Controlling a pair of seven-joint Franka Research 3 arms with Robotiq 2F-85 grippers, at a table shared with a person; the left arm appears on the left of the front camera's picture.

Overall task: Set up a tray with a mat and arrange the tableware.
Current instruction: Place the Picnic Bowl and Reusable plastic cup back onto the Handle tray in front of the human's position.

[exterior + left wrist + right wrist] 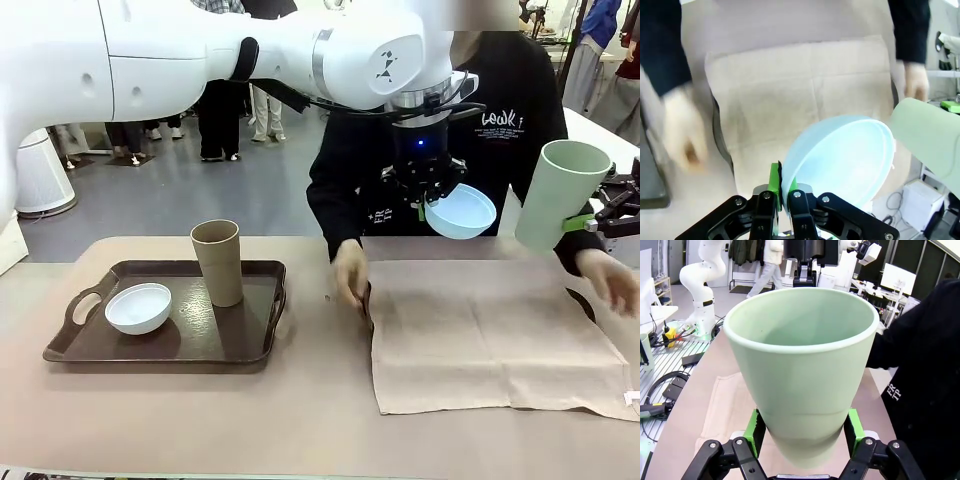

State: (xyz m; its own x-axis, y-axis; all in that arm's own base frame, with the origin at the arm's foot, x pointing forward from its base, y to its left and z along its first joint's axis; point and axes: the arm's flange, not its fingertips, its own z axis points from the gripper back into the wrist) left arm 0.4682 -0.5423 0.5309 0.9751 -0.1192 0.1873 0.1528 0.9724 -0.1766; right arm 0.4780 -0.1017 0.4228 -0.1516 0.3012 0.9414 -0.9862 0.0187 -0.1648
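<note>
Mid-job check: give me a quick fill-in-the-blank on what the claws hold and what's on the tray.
The left claw is shut on the rim of a bowl that is light ____.
The right claw holds a pale green ____.
The white bowl and tan cup stand on the brown ____.
Missing words: blue; cup; tray.

Table front strip bare, free L to R. Mat centre open; person's hand at its L edge, other hand at R edge block flanks. Light blue bowl & pale green cup hang over its far side. Tray: white bowl in L part, tan cup in R part.
</note>
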